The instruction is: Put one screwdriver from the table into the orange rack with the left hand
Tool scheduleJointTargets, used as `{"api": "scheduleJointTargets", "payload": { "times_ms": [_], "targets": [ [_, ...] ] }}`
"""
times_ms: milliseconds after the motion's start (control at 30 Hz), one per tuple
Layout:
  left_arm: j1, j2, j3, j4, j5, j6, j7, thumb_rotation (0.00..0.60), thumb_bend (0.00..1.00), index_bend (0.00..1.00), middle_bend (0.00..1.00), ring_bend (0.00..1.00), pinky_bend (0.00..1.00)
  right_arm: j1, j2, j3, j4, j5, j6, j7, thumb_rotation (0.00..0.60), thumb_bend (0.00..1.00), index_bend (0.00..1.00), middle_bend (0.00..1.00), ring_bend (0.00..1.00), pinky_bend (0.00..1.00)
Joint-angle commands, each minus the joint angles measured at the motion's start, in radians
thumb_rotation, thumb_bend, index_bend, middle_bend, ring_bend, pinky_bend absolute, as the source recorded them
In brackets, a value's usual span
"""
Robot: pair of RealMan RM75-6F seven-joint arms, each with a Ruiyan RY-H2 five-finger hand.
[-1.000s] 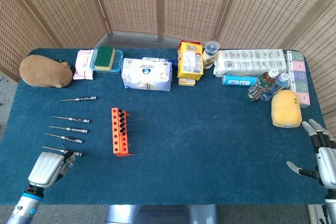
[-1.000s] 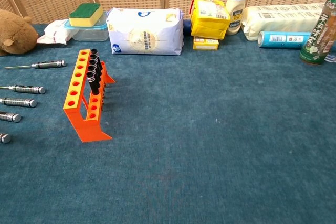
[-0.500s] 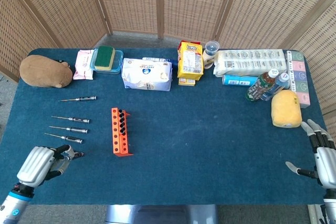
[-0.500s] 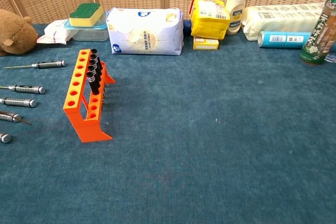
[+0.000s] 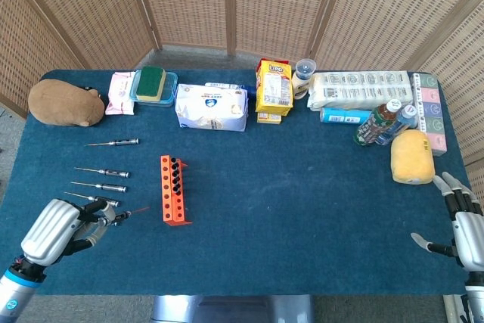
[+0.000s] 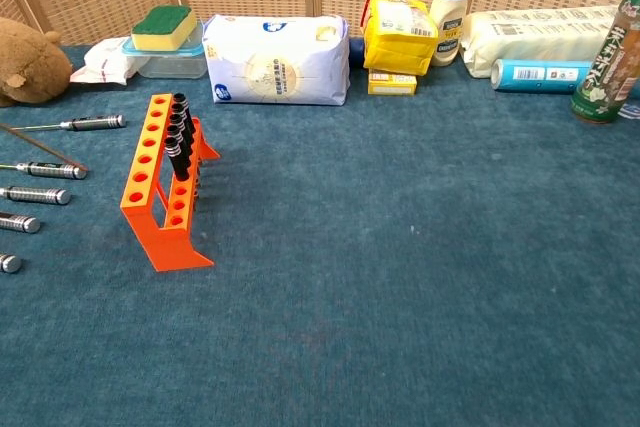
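Note:
The orange rack (image 5: 174, 190) stands left of the table's middle, with several black-handled screwdrivers (image 6: 178, 139) upright in one of its rows. Several loose screwdrivers (image 5: 103, 172) lie in a column to its left. My left hand (image 5: 59, 230) hovers at the front left corner and grips one screwdriver (image 5: 125, 215) by the handle, its thin shaft pointing right toward the rack's near end. In the chest view only that shaft (image 6: 45, 148) shows, slanting across the left edge. My right hand (image 5: 463, 223) hovers at the front right edge, fingers spread, holding nothing.
Along the back stand a brown plush toy (image 5: 66, 103), a sponge on a container (image 5: 153, 85), a white bag (image 5: 212, 107), a yellow packet (image 5: 274, 87), a jar (image 5: 304, 73), a long white pack (image 5: 360, 89), bottles (image 5: 384, 122) and a yellow plush toy.
My left hand has lifted a screwdriver from the front of the column and swung its tip to the right toward the rack. The right hand has barely moved.

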Motion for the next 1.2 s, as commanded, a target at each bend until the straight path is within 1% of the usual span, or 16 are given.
{"api": "scheduleJointTargets", "payload": {
  "times_ms": [33,100,200,367,467,600,800,933,1200],
  "targets": [
    [-0.04,0.092,-0.018,-0.097,-0.012,-0.051,-0.005,0.6,0.38,0.52,1.0,1.0,1.0,0.0,0.0,0.0,0.0,0.0,0.0,0.0,0.6,0.0,0.06,0.02,0.02,0.0],
    [-0.051,0.131,-0.022,-0.133,-0.019,-0.066,-0.02,0.6,0.38,0.52,1.0,1.0,1.0,0.0,0.0,0.0,0.0,0.0,0.0,0.0,0.6,0.0,0.06,0.02,0.02,0.0],
    [-0.066,0.214,-0.028,-0.194,-0.024,-0.081,-0.06,0.6,0.38,0.52,1.0,1.0,1.0,0.0,0.0,0.001,0.001,0.002,0.0,0.001,0.6,0.0,0.06,0.02,0.02,0.0],
    [-0.079,0.331,-0.018,-0.257,-0.034,-0.132,-0.109,0.6,0.38,0.52,1.0,1.0,1.0,0.002,-0.001,0.0,0.001,0.001,-0.002,-0.003,0.6,0.0,0.06,0.02,0.02,0.0],
    [-0.092,0.366,-0.013,-0.278,-0.04,-0.176,-0.143,0.6,0.38,0.52,1.0,1.0,1.0,0.002,-0.003,-0.001,-0.001,-0.002,-0.003,-0.009,0.6,0.0,0.06,0.02,0.02,0.0],
    [-0.114,0.37,-0.021,-0.278,-0.057,-0.222,-0.171,0.6,0.38,0.52,1.0,1.0,1.0,0.003,-0.005,-0.003,-0.002,-0.003,-0.004,-0.015,0.6,0.0,0.06,0.02,0.02,0.0],
    [-0.15,0.338,-0.046,-0.265,-0.12,-0.288,-0.179,0.6,0.38,0.52,1.0,1.0,1.0,0.003,-0.005,-0.001,-0.001,0.002,-0.005,-0.012,0.6,0.0,0.06,0.02,0.02,0.0],
    [-0.162,0.315,-0.065,-0.253,-0.162,-0.3,-0.16,0.6,0.38,0.52,1.0,1.0,1.0,0.004,-0.004,-0.001,0.0,0.003,-0.006,-0.008,0.6,0.0,0.06,0.02,0.02,0.0],
    [-0.172,0.298,-0.091,-0.242,-0.216,-0.308,-0.14,0.6,0.38,0.52,1.0,1.0,1.0,0.004,-0.003,-0.002,0.0,0.001,-0.009,-0.006,0.6,0.0,0.06,0.02,0.02,0.0]
  ]
}}
